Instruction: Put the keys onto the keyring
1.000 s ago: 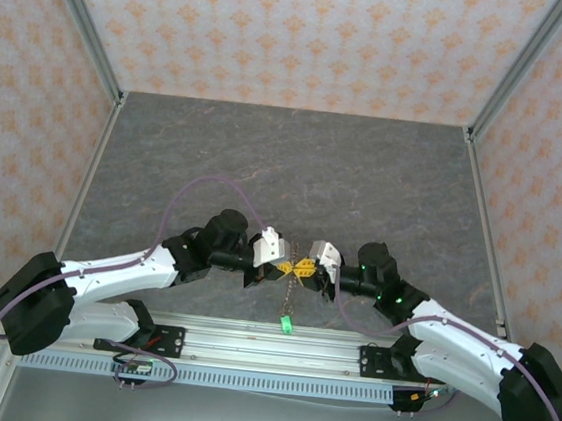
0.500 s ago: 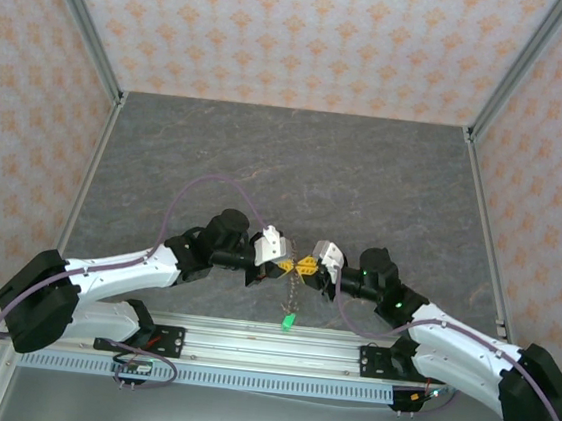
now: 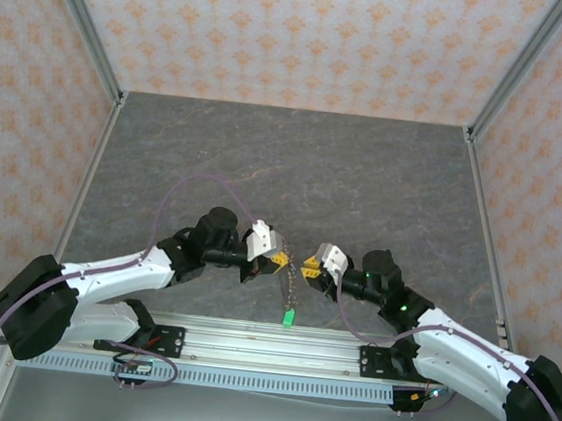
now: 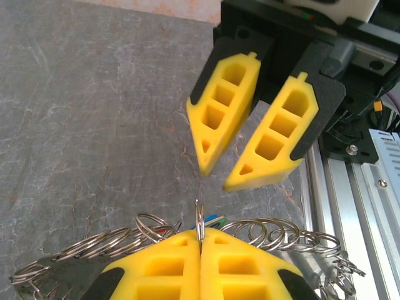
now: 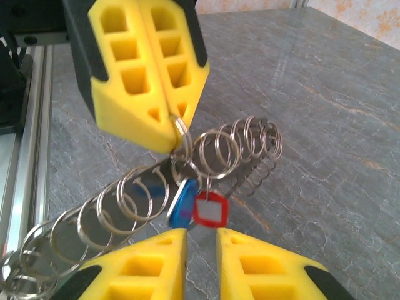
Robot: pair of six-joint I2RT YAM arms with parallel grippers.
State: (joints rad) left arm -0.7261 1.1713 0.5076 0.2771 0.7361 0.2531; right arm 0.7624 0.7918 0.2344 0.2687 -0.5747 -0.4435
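Your left claw (image 5: 170,139) is clamped on a ring of the keyring (image 5: 215,149). Your right claw (image 4: 226,179) hangs parted just beside, the keys (image 5: 182,205) dangling between them.

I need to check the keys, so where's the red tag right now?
In the right wrist view the red tag hangs from the keyring, beside the blue tag, below the shut left end effector and above the open right end effector.

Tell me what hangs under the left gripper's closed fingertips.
The left gripper pinches one loop of the keyring. Right below dangle the blue tag and the red tag. Any metal keys cannot be made out; the tags and loops cover that spot.
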